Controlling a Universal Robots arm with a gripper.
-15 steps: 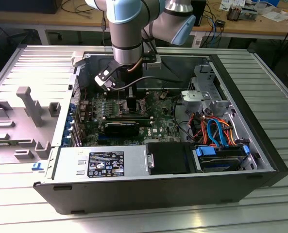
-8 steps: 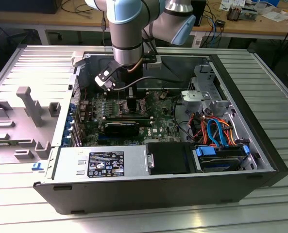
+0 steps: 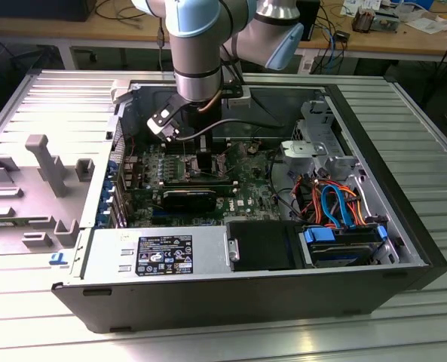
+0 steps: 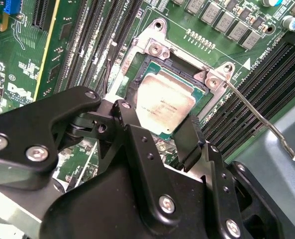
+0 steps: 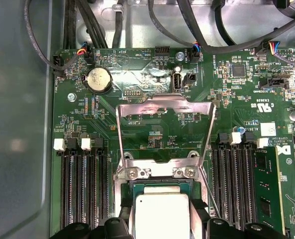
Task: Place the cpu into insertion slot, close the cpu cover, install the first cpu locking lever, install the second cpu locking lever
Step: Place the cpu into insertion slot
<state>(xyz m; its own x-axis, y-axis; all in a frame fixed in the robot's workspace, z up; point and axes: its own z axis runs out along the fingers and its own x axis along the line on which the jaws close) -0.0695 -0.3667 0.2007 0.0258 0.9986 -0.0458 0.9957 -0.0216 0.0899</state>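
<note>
My gripper [image 3: 206,160] reaches down into the open computer case over the green board. In both wrist views its black fingers [image 4: 189,137] hug two opposite sides of the cpu [image 4: 164,102], a silver-grey square chip. The cpu [image 5: 159,214] lies level in the insertion slot [image 4: 159,62], whose dark rim [image 5: 159,188] shows along one edge. The cpu cover [image 5: 162,103], a silvery frame with a window, stands raised on its hinge beyond the slot. A thin wire locking lever [image 4: 259,117] sticks up, unlatched, beside the slot.
Long black memory slots [image 5: 82,189] flank the socket on both sides. Cables [image 5: 197,25] run along the case wall past the board. A drive cage [image 3: 321,147], orange and blue cables [image 3: 336,204] and a power supply [image 3: 163,253] fill the case. A grey fixture [image 3: 46,162] sits at the exterior view's left.
</note>
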